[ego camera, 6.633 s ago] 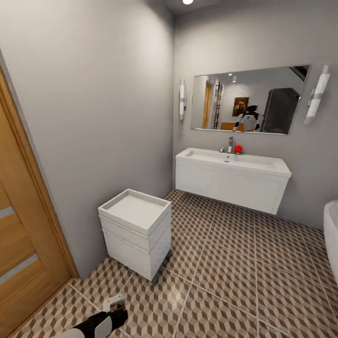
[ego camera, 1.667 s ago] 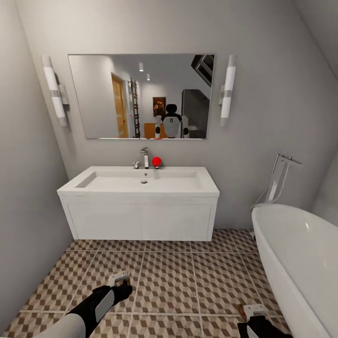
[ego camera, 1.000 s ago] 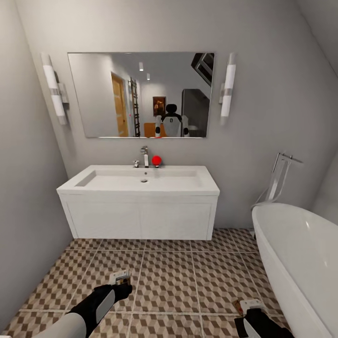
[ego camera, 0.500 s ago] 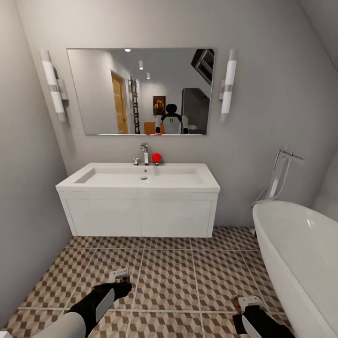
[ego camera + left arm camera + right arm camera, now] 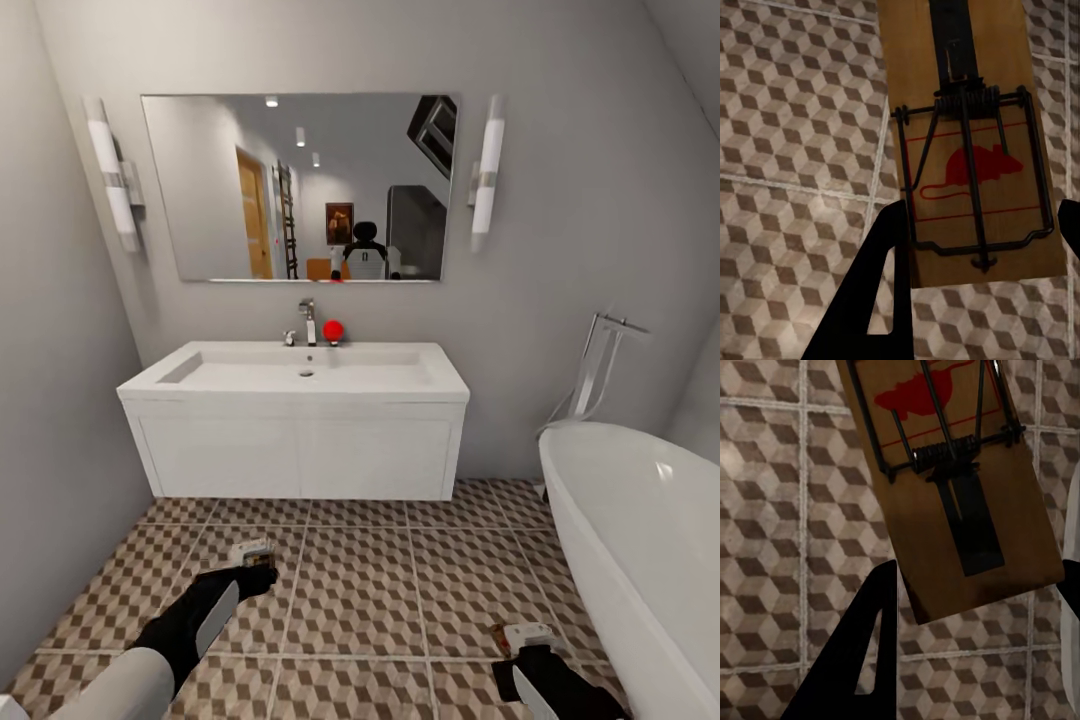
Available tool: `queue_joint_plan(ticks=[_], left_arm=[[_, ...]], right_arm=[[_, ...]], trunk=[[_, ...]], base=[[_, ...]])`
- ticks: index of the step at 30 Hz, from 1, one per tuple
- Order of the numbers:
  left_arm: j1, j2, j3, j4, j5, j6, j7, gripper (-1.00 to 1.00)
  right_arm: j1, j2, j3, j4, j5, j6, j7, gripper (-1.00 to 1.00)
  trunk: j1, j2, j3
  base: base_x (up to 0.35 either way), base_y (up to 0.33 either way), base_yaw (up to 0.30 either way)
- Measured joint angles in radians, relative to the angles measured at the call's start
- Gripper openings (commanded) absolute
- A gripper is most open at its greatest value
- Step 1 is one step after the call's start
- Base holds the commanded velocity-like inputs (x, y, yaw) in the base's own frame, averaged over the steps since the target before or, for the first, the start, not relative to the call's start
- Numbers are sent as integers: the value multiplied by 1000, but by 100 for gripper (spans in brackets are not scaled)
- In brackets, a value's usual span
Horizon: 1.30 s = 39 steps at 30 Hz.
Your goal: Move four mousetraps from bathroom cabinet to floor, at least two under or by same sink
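Observation:
The white sink [image 5: 292,390] on its drawer unit hangs on the wall straight ahead, above the cube-patterned bathroom floor [image 5: 370,580]. My left gripper [image 5: 252,558] hovers low over the tiles in front of the sink's left half, shut on a wooden mousetrap [image 5: 975,150] with a red mouse print. The left gripper [image 5: 982,217] has black fingers [image 5: 881,277] against the board's sides. My right gripper [image 5: 520,640], near the bathtub, is shut on a second mousetrap [image 5: 945,472], which sits tilted between the right gripper [image 5: 979,570] fingers [image 5: 870,652]. The cabinet is out of view.
A white oval bathtub [image 5: 640,520] with a tall chrome tap [image 5: 600,370] takes up the right side. The grey wall [image 5: 60,420] closes the left. A mirror [image 5: 300,190] hangs over the sink, with a faucet [image 5: 308,322] and a red ball [image 5: 333,331] on the rim.
The view swung right from the small white drawer unit to face the sink, then crept closer. My left arm has reached forward toward the sink with its mousetrap. The right gripper still holds its own.

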Motion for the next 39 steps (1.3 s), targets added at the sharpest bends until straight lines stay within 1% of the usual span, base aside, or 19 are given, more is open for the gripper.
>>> queue_joint_plan(ticks=[1,2,4,5,7,9,11,12,14,16,17,19,21,25,31,33,36,39], left_arm=[[0,0,0,-21,-1,17,0,-100],[-1,-1,1,-91,-1,75,1,-100],[-1,-1,1,-133,-3,125,10,-100],[-1,-1,1,-141,-3,136,16,-100],[-1,-1,1,-164,-3,164,59,-100],[-2,-1,1,-180,-4,176,111,-100],[-2,-2,1,-184,-4,179,129,-100],[-3,-3,0,-187,-3,181,140,-100],[-4,-6,-1,-187,-2,183,147,-100],[-5,-9,-3,-184,-2,184,155,-100],[-5,-11,-4,-180,-1,184,159,-100],[-5,-14,-6,-167,1,184,162,-100],[-6,-15,-6,-146,0,181,164,-100],[-6,-17,-7,-117,-1,174,165,-100],[-6,-17,-8,-105,-2,156,159,-100],[-6,-18,-9,-104,-7,134,158,-100],[-6,-17,-7,-102,-23,102,157,-100],[-6,-16,-7,-101,-33,88,157,-100]], right_arm=[[0,0,0,-22,2,0,-7,-100],[-30,6,0,-43,3,4,-64,-100],[-73,11,-1,-42,-2,5,-78,-100],[-84,13,-3,-42,-4,5,-80,-100],[-119,17,-5,-42,-5,0,-83,-100],[-146,22,-6,-39,-6,-10,-85,-100],[-158,29,-6,-35,-7,-21,-86,-100],[-168,37,-6,-28,-8,-35,-86,-100],[-177,46,-6,-19,-8,-48,-87,-100],[-184,62,-6,-2,-8,-61,-90,-100],[-187,72,-6,11,-8,-66,-92,-100],[-189,82,-7,34,-8,-73,-94,-100],[-190,88,-7,58,-7,-80,-95,-100],[-191,93,-7,88,-7,-102,-96,-100],[-192,95,-7,97,-2,-119,-95,-100],[-192,95,-8,98,0,-122,-95,-100],[-192,95,-8,99,2,-125,-94,-100],[-192,96,-6,99,2,-125,-93,-100]], trunk=[[4,-7,-3],[8,-14,-6],[15,-28,-12],[19,-35,-16],[27,-49,-22],[35,-63,-28],[42,-77,-34],[46,-84,-38],[54,-98,-44],[61,-112,-50],[65,-119,-53],[73,-133,-60],[81,-147,-66],[96,-175,-78],[119,-217,-97],[127,-231,-103],[138,-252,-113],[150,-273,-122]], base=[[0,0,0],[0,0,0],[0,0,0],[0,0,0],[0,0,0],[0,0,0],[0,0,0],[0,0,0],[0,0,0],[0,0,0],[0,0,0],[0,0,0],[0,0,0],[0,0,0],[0,0,0],[0,0,0],[0,0,0],[0,0,0]])
